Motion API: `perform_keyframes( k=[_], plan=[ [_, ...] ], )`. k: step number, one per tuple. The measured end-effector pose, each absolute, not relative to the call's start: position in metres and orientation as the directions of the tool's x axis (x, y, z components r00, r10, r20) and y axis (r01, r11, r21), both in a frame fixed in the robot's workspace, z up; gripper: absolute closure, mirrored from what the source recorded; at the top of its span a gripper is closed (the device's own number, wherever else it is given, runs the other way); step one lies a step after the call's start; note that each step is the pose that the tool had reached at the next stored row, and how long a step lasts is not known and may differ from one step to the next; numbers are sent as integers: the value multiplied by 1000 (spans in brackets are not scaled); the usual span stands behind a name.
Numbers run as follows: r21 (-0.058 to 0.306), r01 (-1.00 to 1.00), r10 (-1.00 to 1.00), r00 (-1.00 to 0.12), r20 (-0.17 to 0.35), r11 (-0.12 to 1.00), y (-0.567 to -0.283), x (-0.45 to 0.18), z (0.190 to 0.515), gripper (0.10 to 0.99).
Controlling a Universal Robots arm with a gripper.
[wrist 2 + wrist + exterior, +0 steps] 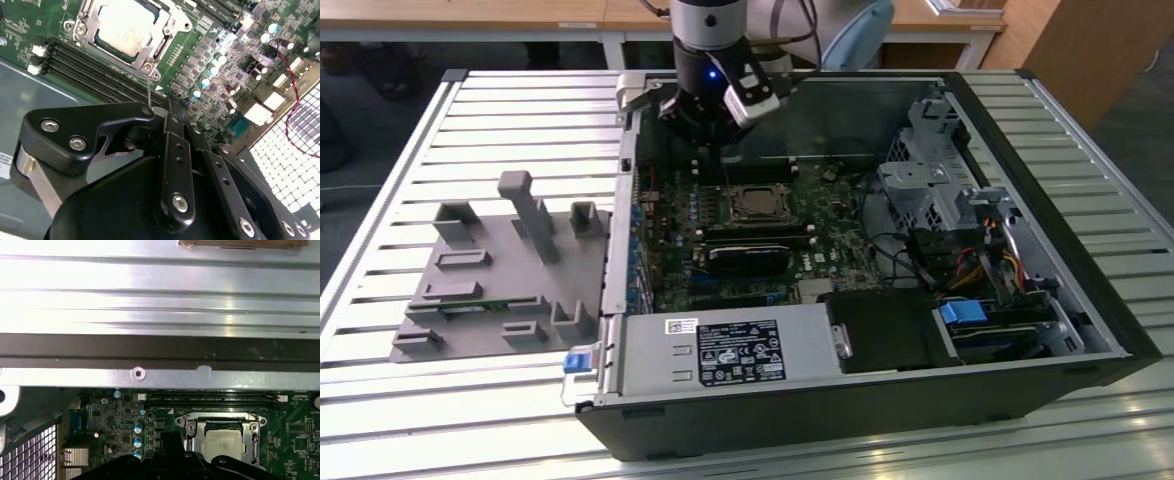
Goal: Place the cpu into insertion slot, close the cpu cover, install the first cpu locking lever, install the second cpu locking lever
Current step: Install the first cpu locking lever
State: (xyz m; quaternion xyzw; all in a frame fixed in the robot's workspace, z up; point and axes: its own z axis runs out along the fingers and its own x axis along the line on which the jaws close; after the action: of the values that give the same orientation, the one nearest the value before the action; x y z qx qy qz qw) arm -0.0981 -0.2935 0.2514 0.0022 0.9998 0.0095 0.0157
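Note:
The cpu (122,25) lies flat in the insertion slot (754,204) on the green board, its pale metal top facing up. The silver cpu cover (164,42) is folded down around it as a frame, also visible in the first wrist view (220,418) around the cpu (222,444). A thin wire locking lever (149,87) stands up from the socket's corner and reaches the tips of my black gripper (167,107). The fingers look pressed together at the lever's upper end. In the exterior view my gripper (724,140) hangs just behind the socket, inside the open case.
Long black memory slots (85,65) run beside the socket. A black fan card (747,255), a power supply (720,350) and a drive cage (934,190) crowd the case. The case wall (160,375) is close behind. A grey fixture (494,270) sits on the slatted table.

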Motion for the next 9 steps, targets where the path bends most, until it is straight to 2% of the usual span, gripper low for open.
perform_keyframes(
  k=[9],
  plan=[
    [19, 4, 4, -999, -33, 1000, -288, -98, 252, 980]
  ],
)
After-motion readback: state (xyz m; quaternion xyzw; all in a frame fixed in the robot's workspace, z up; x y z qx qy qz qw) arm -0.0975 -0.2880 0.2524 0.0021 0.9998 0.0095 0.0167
